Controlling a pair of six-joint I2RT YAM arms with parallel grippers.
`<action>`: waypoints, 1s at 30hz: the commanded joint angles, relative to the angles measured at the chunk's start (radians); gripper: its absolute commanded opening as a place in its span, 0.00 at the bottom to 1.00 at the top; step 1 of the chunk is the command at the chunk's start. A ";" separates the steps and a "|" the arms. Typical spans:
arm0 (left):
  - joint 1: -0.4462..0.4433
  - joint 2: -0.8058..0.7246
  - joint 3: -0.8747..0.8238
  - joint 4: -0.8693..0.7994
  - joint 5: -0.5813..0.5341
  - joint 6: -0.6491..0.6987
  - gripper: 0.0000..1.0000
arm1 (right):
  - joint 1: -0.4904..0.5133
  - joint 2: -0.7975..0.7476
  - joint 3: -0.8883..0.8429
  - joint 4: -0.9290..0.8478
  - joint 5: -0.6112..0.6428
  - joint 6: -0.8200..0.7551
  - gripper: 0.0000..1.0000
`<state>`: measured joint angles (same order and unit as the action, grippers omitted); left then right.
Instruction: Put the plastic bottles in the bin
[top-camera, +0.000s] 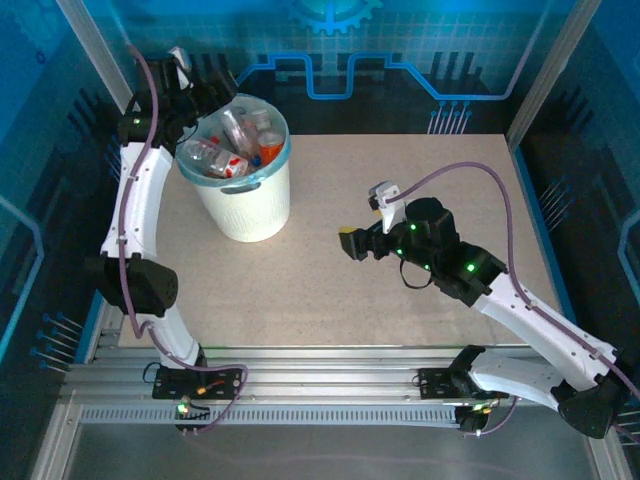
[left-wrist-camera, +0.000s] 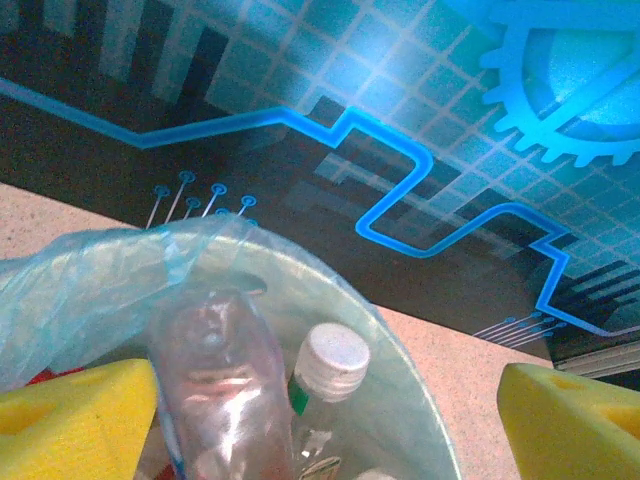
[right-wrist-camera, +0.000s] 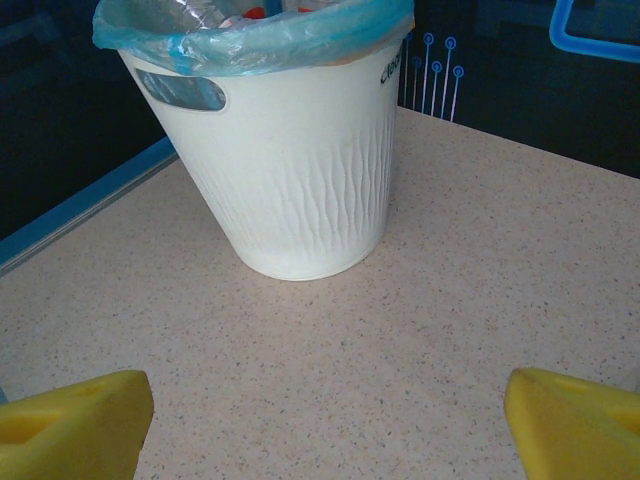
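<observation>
The bin (top-camera: 250, 200) is a white bucket lined with a light-blue bag, standing at the table's far left. Several plastic bottles (top-camera: 232, 148) lie piled inside it. My left gripper (top-camera: 208, 108) hangs over the bin's far-left rim. In the left wrist view its yellow pads (left-wrist-camera: 70, 420) stand wide apart, so the left gripper (left-wrist-camera: 325, 435) is open above a clear bottle (left-wrist-camera: 215, 370) and a white-capped bottle (left-wrist-camera: 330, 365) lying in the bag (left-wrist-camera: 90, 285). My right gripper (top-camera: 358, 225) hovers mid-table, right of the bin (right-wrist-camera: 300, 170). It (right-wrist-camera: 325, 440) is open over bare tabletop.
The speckled beige table (top-camera: 400, 300) stretches between the bin and the right arm. Blue printed walls (top-camera: 400, 60) close the back, and metal rails (top-camera: 330, 385) run along the near edge.
</observation>
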<state>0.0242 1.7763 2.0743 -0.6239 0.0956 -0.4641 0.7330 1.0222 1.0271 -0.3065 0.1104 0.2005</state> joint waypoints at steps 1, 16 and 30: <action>0.013 -0.076 -0.035 0.046 -0.036 -0.004 0.88 | 0.010 -0.012 0.017 -0.015 0.036 -0.017 0.92; -0.267 -0.181 -0.119 0.027 -0.231 0.359 0.82 | -0.383 0.334 0.208 -0.315 0.071 0.319 0.94; -0.845 -0.542 -0.846 0.398 -0.264 0.804 0.91 | -0.618 0.665 0.183 -0.136 -0.022 0.695 0.97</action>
<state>-0.7677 1.2877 1.2915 -0.3077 -0.1318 0.2207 0.1463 1.6581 1.2102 -0.5114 0.1268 0.7654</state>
